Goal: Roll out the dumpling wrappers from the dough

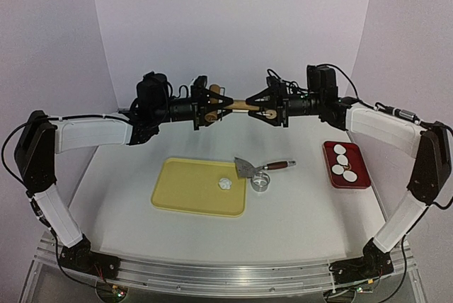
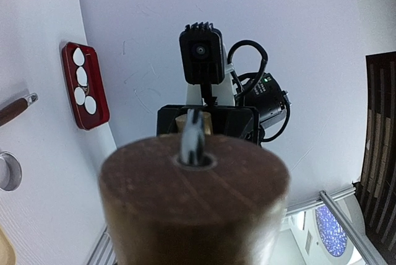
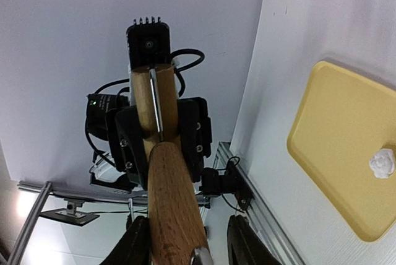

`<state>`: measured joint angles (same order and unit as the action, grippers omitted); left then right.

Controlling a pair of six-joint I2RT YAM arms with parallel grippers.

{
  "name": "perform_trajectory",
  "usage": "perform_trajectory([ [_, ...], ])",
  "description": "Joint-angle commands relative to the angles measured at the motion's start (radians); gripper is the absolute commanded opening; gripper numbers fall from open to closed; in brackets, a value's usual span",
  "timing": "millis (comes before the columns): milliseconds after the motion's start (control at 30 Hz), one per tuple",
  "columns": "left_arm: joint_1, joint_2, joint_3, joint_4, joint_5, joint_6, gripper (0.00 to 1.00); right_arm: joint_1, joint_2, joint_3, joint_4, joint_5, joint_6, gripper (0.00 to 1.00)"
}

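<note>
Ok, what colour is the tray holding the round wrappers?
Dark red tray, seen best in the top external view, with four white wrappers in it.

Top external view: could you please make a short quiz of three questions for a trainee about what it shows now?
1. True or false: the light wooden rolling pin is held clear of the white table.
2. How many thin white round wrappers lie in the red rectangular tray?
3. The left gripper and right gripper: which grips the rolling pin? A left only; B right only; C both.
Key: 1 true; 2 four; 3 A.
</note>
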<state>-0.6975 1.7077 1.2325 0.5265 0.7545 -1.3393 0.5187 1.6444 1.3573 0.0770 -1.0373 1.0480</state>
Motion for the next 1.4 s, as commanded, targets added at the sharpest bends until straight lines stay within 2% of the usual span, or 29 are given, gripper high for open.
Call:
perform_trajectory([
  [0, -0.031, 0.033, 0.017, -0.106, -0.002, 0.017, 0.0, 0.024, -0.016, 0.014, 0.167, -0.035, 0.004, 0.28],
  [67, -0.031, 0.028, 0.015, -0.14, -0.001, 0.035, 0.01, 0.023, -0.024, -0.001, 0.167, -0.021, 0.005, 0.17],
  [133, -0.031, 0.025, 0.019, -0.224, -0.003, 0.081, 0.14, 0.023, -0.034, -0.01, 0.163, -0.005, 0.002, 0.06],
  [167, -0.031, 0.019, 0.025, -0.275, -0.014, 0.109, 0.25, 0.023, -0.043, -0.018, 0.158, 0.004, -0.001, 0.03],
  [333, -0.025, -0.055, 0.052, -0.64, -0.159, 0.302, 0.76, 0.024, -0.102, -0.06, -0.041, 0.128, -0.115, 0.0],
  [400, -0.014, -0.105, 0.06, -0.77, -0.241, 0.355, 0.86, 0.024, -0.136, -0.075, -0.207, 0.203, -0.203, 0.0],
  [467, 0.005, -0.164, 0.048, -0.908, -0.304, 0.389, 0.91, 0.024, -0.161, -0.096, -0.328, 0.255, -0.261, 0.0],
  [667, 0.116, -0.329, -0.051, -1.183, -0.398, 0.459, 0.96, 0.033, -0.225, -0.223, -0.44, 0.319, -0.253, 0.0],
  [833, 0.154, -0.295, -0.107, -1.368, -0.485, 0.56, 0.89, 0.044, -0.214, -0.25, -0.471, 0.315, -0.183, 0.0],
  [967, 0.185, -0.223, -0.134, -1.368, -0.548, 0.635, 0.85, 0.047, -0.179, -0.216, -0.48, 0.319, -0.154, 0.0],
  [1200, 0.284, -0.081, -0.112, -1.287, -0.536, 0.775, 0.84, 0.055, -0.005, -0.106, -0.48, 0.296, -0.082, 0.0],
  [1367, 0.317, -0.005, -0.092, -1.238, -0.544, 0.882, 0.68, 0.069, 0.107, -0.011, -0.48, 0.318, -0.06, 0.0],
])
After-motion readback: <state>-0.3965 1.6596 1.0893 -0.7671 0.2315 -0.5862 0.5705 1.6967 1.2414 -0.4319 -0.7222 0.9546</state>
